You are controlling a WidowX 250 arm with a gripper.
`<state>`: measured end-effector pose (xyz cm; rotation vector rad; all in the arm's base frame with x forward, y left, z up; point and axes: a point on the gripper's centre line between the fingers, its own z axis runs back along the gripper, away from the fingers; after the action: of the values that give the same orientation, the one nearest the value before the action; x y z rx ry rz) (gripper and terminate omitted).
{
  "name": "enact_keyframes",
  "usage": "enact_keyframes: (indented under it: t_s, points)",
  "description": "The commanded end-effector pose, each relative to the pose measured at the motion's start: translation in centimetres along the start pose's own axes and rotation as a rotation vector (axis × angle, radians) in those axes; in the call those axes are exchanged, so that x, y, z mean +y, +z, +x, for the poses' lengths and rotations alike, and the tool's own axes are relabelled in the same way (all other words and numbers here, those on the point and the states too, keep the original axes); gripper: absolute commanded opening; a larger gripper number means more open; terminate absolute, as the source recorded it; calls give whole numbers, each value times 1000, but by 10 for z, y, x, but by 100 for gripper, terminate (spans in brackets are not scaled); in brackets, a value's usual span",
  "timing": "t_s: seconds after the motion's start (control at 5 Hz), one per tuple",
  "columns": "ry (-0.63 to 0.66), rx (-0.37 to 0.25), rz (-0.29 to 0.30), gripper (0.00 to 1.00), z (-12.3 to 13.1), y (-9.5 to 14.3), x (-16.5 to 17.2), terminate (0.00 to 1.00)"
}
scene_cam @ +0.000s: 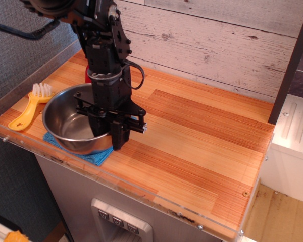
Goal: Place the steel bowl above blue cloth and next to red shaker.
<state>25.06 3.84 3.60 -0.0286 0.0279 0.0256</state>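
The steel bowl [68, 123] sits on the blue cloth [94, 157] at the front left of the wooden counter; only the cloth's front corner shows under it. My gripper [110, 137] points down over the bowl's right rim. One finger is inside the bowl and the other outside, and they are closed on the rim. The red shaker [88, 76] stands behind the bowl. Only a thin red sliver of it shows to the left of my arm.
A yellow brush [30, 108] with white bristles lies left of the bowl near the counter's left edge. A clear plastic lip [141, 194] runs along the front edge. A plank wall [217, 45] backs the counter, and a dark post [290, 65] stands at the right.
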Motion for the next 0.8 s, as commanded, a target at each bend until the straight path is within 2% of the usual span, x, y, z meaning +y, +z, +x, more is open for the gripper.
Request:
enact_keyframes:
  t_s: [0.0,0.2,0.4,0.6]
  points:
    - [-38,-105,-6,0,5,35,1,0]
    - [-47,-116,4,0,4,47,6,0]
    - [-77,-164,54,0,14,80,11,0]
    - [-164,-242,37,0,45,111,-4,0]
